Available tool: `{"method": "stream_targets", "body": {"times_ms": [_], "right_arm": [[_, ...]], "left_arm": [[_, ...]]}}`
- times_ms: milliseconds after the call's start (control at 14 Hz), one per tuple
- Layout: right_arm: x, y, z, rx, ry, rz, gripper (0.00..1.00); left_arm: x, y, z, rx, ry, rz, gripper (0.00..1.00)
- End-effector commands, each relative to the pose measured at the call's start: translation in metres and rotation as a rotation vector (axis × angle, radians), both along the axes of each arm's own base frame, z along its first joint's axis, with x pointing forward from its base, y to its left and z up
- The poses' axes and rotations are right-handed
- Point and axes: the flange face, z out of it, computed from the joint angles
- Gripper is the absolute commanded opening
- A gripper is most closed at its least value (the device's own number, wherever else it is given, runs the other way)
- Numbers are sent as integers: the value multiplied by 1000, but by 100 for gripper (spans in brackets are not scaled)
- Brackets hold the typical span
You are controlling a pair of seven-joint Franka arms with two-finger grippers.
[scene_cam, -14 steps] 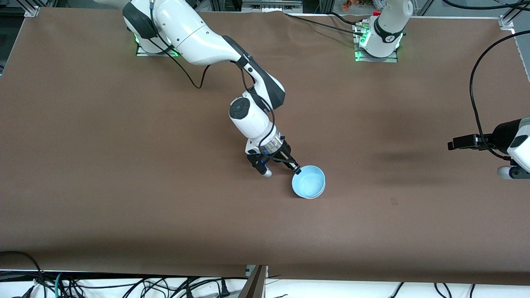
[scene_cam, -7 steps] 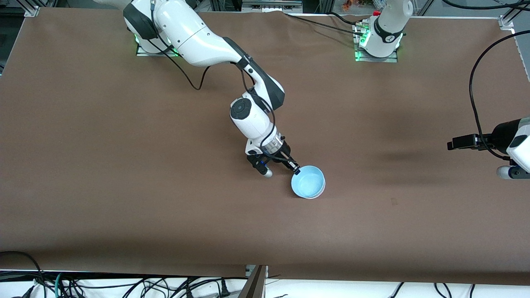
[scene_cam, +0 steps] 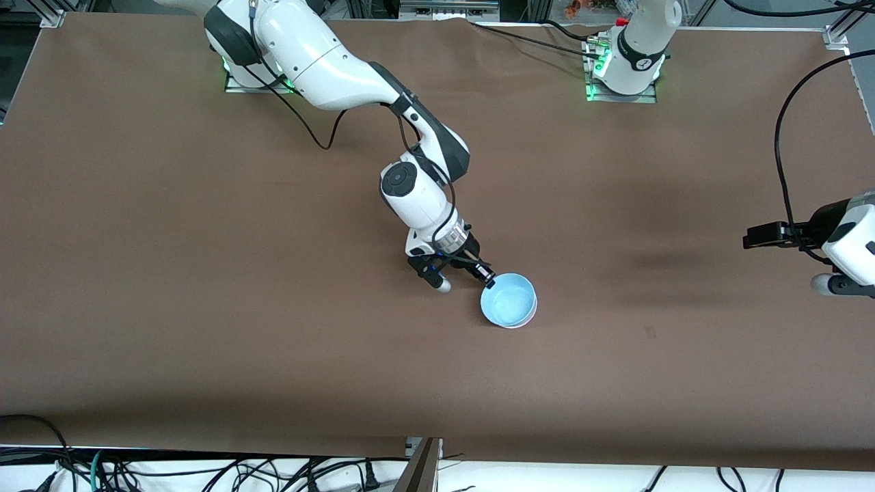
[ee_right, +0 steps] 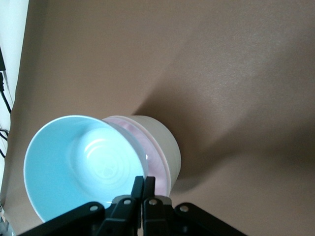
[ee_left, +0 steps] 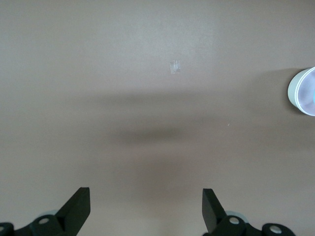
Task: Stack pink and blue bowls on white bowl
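Note:
The light blue bowl (scene_cam: 508, 301) is tilted over the stack in the middle of the table, its rim pinched by my right gripper (scene_cam: 487, 277), which is shut on it. In the right wrist view the blue bowl (ee_right: 83, 162) leans into the pale pink bowl (ee_right: 147, 142), which sits inside the white bowl (ee_right: 165, 142); the right gripper (ee_right: 143, 179) clamps the blue rim. In the front view only a sliver of the white bowl (scene_cam: 513, 325) shows, and the pink bowl is hidden. My left gripper (scene_cam: 844, 283) waits open over the left arm's end of the table, empty (ee_left: 146, 194).
The brown table cover (scene_cam: 205, 273) is bare around the stack. The stack shows at the edge of the left wrist view (ee_left: 304, 91). A small tape mark (ee_left: 174, 66) lies on the cover. Cables (scene_cam: 205, 471) hang along the edge nearest the front camera.
The blue bowl and my right gripper have shifted very slightly. My left gripper has drifted a little.

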Motion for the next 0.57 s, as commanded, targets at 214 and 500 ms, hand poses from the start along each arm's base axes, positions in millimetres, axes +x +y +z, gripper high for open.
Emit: {"method": "stream_targets", "body": {"times_ms": [214, 500], "right_arm": [[2, 4, 2, -8, -27, 15, 0], [3, 3, 2, -8, -27, 14, 23]], "left_arm": [[-5, 2, 3, 22, -27, -86, 100], [-29, -8, -6, 49, -74, -100, 100]]}}
